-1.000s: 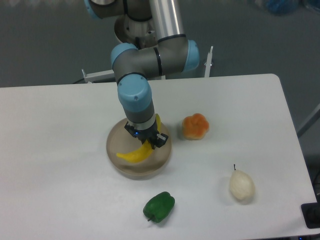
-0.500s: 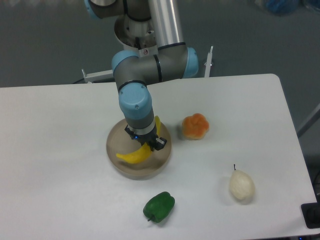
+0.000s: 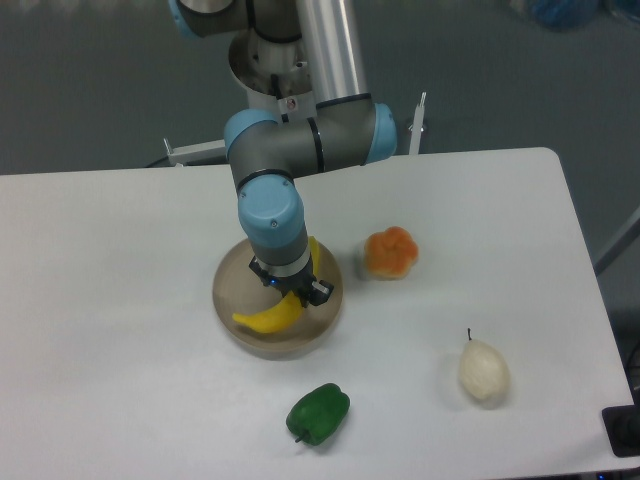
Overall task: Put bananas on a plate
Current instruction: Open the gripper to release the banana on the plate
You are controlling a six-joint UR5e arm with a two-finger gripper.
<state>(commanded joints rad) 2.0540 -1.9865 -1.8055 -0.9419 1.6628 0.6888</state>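
Note:
The yellow banana (image 3: pixel 268 317) lies across the round beige-grey plate (image 3: pixel 228 290) at the table's centre. Its lower left end points toward the plate's front left, and its upper end (image 3: pixel 317 252) shows behind the wrist. My gripper (image 3: pixel 297 292) points straight down over the plate and is shut on the banana's middle, where the dark fingers hide part of the fruit. I cannot tell whether the banana touches the plate's floor or hangs just above it.
An orange toy fruit (image 3: pixel 390 253) sits just right of the plate. A green pepper (image 3: pixel 318 412) lies in front of the plate, and a pale pear (image 3: pixel 483 370) sits at the front right. The table's far edge runs behind the arm.
The gripper and the banana have sunk slightly together into the plate. The banana's left tip now lies a little closer to the front rim. The other foods have not moved.

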